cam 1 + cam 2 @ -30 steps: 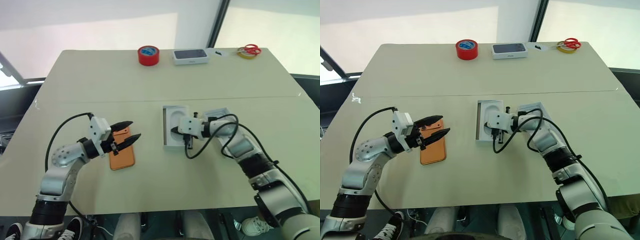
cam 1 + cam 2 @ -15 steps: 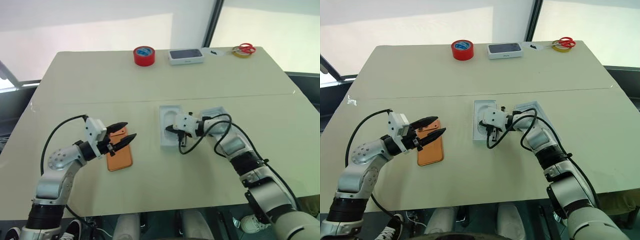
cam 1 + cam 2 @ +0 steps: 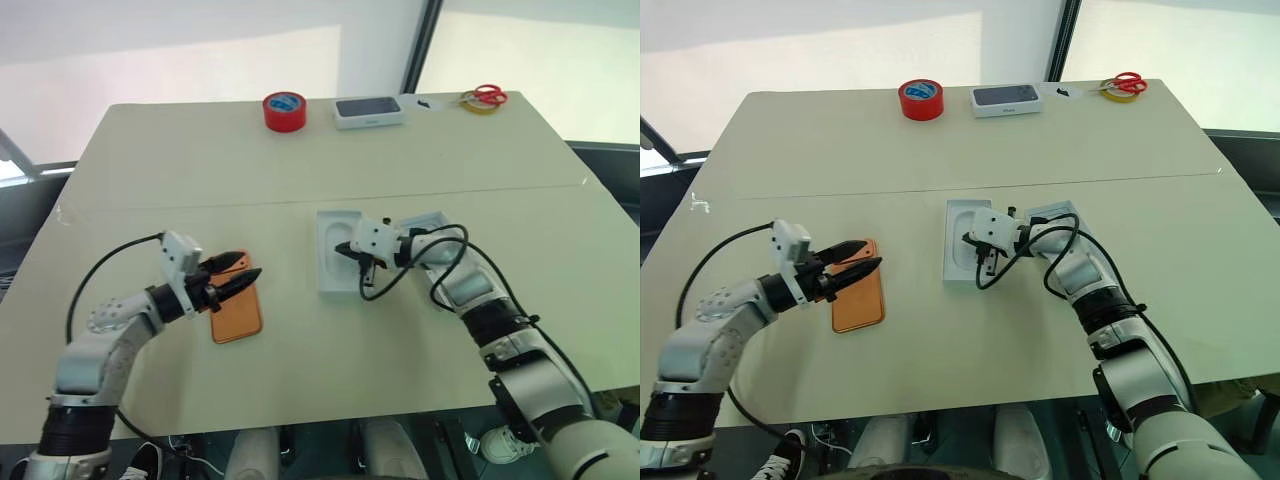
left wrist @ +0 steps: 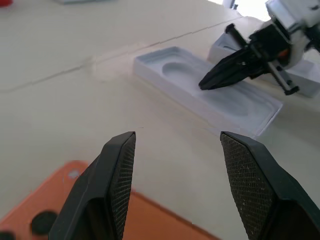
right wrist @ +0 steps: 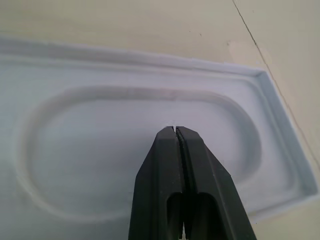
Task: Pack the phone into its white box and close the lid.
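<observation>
**Left gripper drawn back along the phone while the right stays on the insert**

The phone (image 3: 237, 313) is seen lying flat on the table (image 3: 300, 160), camera side up, well apart from the boxes at centre. Over the last second the left gripper (image 3: 232, 283) has been shifted toward the table's left side and rolled at the wrist, so that its fingers are now held level over the phone's far end. Its jaws are spread fairly wide and nothing is gripped between them; in the left wrist view the orange back is seen just under the fingertips (image 4: 120, 165).

The right gripper (image 3: 973, 239) has hardly been moved. Its fingers are pressed fully together, and the tips are poised in the rounded recess of the thin white moulded insert (image 3: 962, 255), with nothing clamped. Just beside it, partly hidden by the right arm, a second white tray (image 3: 1052, 217) is seen; whether this is the lid or the white box cannot be told.

The packing is judged not to be begun: the phone has not been lifted, and the insert is probably still to be cleared
</observation>
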Tool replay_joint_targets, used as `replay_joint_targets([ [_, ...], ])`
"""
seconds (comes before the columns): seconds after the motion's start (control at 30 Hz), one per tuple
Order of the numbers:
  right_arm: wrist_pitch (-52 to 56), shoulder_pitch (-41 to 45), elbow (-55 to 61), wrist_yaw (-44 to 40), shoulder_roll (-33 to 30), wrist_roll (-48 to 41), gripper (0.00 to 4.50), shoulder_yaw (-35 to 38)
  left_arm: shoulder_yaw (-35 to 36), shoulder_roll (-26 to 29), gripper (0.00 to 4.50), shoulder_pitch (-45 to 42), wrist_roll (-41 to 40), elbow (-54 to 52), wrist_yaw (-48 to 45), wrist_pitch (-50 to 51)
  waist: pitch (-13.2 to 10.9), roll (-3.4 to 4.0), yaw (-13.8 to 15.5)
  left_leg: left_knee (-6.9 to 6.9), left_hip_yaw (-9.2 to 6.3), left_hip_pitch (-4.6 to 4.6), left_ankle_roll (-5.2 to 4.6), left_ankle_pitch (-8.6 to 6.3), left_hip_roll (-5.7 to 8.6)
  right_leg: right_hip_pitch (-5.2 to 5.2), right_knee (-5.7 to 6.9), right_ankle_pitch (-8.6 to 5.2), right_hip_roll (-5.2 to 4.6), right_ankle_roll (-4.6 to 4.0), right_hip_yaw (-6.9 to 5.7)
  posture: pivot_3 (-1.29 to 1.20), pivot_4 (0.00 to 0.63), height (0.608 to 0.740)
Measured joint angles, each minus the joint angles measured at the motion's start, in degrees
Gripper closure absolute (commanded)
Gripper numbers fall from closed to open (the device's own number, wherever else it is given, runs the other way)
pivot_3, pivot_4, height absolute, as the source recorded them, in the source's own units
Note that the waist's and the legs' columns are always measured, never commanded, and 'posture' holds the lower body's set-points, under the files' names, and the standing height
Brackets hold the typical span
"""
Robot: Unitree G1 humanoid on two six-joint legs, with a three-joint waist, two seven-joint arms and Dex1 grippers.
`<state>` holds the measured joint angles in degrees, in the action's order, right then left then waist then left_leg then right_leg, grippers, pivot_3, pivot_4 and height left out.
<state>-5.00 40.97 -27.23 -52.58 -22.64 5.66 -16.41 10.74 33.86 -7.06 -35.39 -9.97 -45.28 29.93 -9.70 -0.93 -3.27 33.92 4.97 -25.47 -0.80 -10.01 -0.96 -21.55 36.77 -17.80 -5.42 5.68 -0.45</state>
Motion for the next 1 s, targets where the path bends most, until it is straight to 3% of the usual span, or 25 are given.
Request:
replay_joint_targets([
  [0.13,6.87,0.99,7.5,2.3,5.03,-4.4,4.44,2.68,9.44,1.24,1.69,0.04,-8.78,2.73,6.43,13.31,0.0,0.0,-0.39,0.14,-0.05,0.07,0.1,0.07,-0.02,-0.07,0.4,-0.01,0.0,0.02,-0.05,0.0,0.15,0.74],
  [0.23,9.82,1.2,12.53,3.98,7.94,-3.38,4.44,0.5,13.46,1.33,1.69,1.53,-14.22,2.47,10.57,21.68,0.01,-0.01,-0.49,0.14,-0.08,0.09,0.12,0.08,-0.01,-0.11,0.41,-0.01,-0.01,0.02,-0.07,0.0,0.15,0.74],
  [0.57,14.98,1.63,13.97,-2.49,8.74,7.07,4.44,-16.98,17.09,-1.59,1.69,-0.22,-22.97,2.06,22.58,38.32,0.06,-0.06,-0.03,0.13,-0.05,0.07,0.12,0.07,0.05,-0.36,0.42,-0.02,-0.09,-0.03,-0.06,0.0,0.15,0.74],
  [1.0,15.97,4.51,9.88,-1.66,11.93,10.52,4.44,-18.87,14.26,-2.29,1.69,-4.91,-22.53,0.64,27.52,44.78,0.22,-0.06,0.83,0.09,-0.01,0.1,0.15,0.08,0.12,-0.34,0.4,-0.09,-0.15,-0.23,-0.07,0.0,0.15,0.74],
])
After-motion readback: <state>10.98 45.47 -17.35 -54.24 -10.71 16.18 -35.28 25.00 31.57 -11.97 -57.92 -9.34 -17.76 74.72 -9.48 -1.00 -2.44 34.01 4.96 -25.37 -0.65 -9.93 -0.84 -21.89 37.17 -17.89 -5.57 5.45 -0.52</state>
